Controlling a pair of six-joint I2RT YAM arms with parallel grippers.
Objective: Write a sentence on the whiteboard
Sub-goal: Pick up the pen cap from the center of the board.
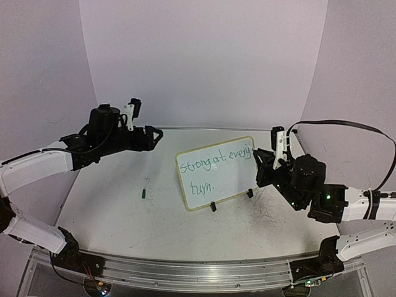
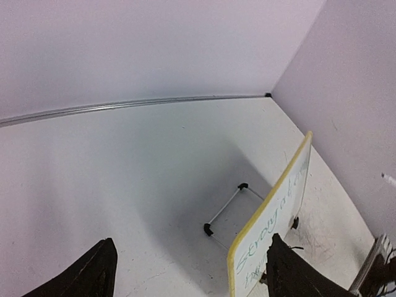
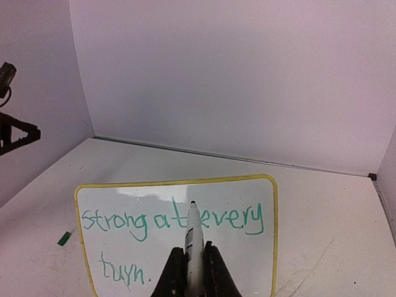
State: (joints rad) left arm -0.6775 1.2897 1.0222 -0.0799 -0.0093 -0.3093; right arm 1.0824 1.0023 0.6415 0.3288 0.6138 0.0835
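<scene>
Whiteboard (image 3: 244,263) just ahead of right pincer (image 3: 193,257)

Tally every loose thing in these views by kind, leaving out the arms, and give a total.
Whiteboard: 1
Marker: 1
Small green piece, perhaps the marker's cap: 1
Total: 3

One whiteboard (image 1: 235,179) at centre, one green sentence (image 1: 215,162) in two lines, two black feet (image 1: 213,206) at its lower edge, one marker (image 3: 193,238), one green cap (image 1: 143,193) left of centre, two grippers, left gripper (image 1: 158,136), right gripper (image 3: 193,267)
</scene>
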